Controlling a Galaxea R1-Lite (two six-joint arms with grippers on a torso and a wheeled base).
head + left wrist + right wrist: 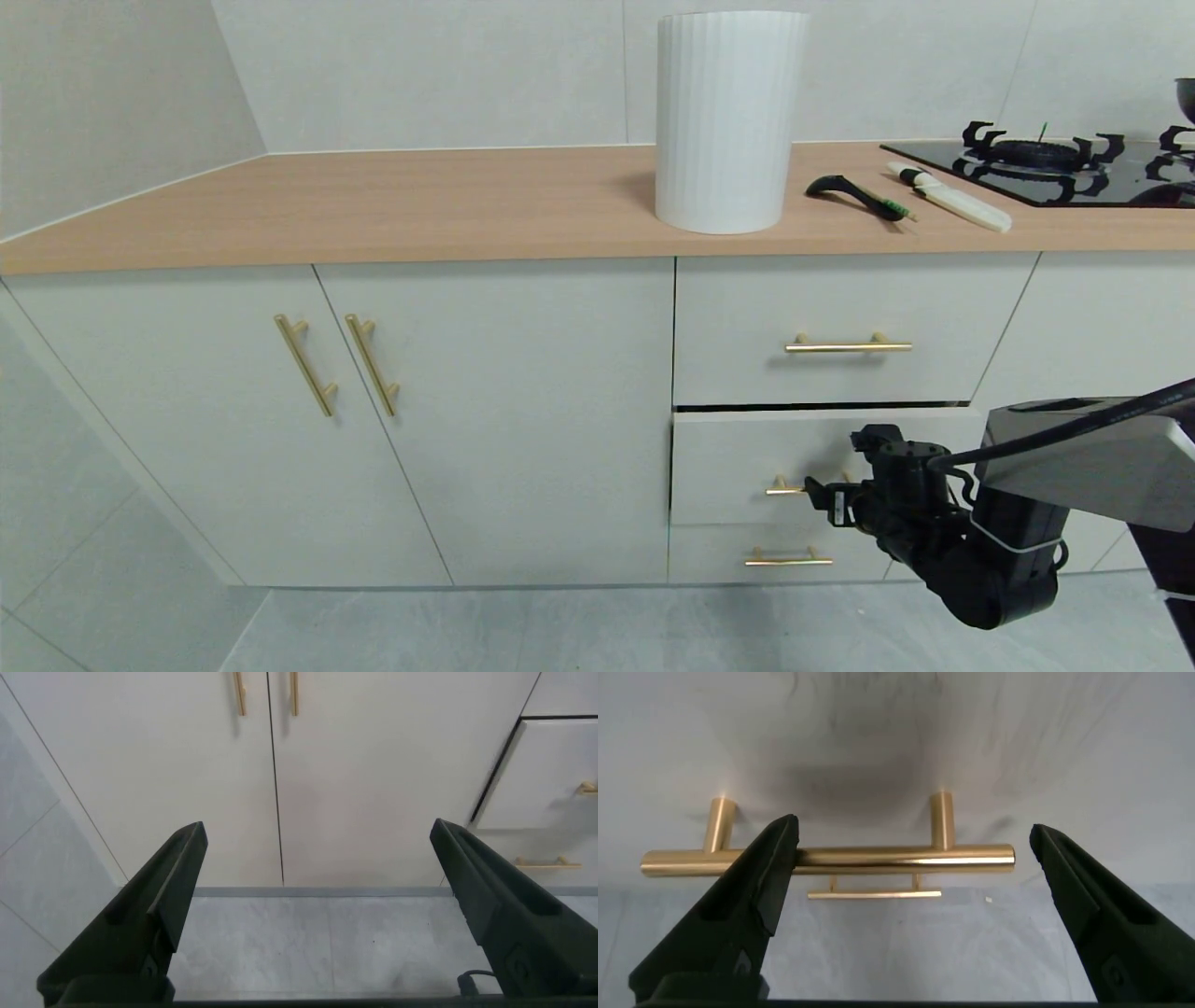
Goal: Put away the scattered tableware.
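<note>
Pale cabinet fronts run beneath a wooden table (pixel 420 205), and the scattered tableware lies on top of it. A black spoon (pixel 854 196) and a white utensil (pixel 948 196) sit side by side between a tall white ribbed container (pixel 726 121) and the stove (pixel 1055 163).

Neither pincer is near them. The right pincer (pixel 834 485) sits low against the middle drawer (pixel 728 457), which stands slightly out from the cabinet front. Its fingers are spread wide and hold nothing. The drawer's brass handle (pixel 878 859) lies just ahead of it, close to the fingertips but not clamped.

The handle's long axis is level. In the right wrist view it runs along the line from one finger to the other, not across it. One finger overlaps the bar and the bar's free end falls inside the gap. Closing from this pose would likely miss the bar. A roll of the wrist, or a finger hooked behind the bar, looks necessary to pull the drawer.

The left pincer (pixel 318 835) hangs wide open and empty over the floor before the cabinet doors (pixel 271 775), well apart from the drawer. The right arm is therefore clearly the nearer one.
</note>
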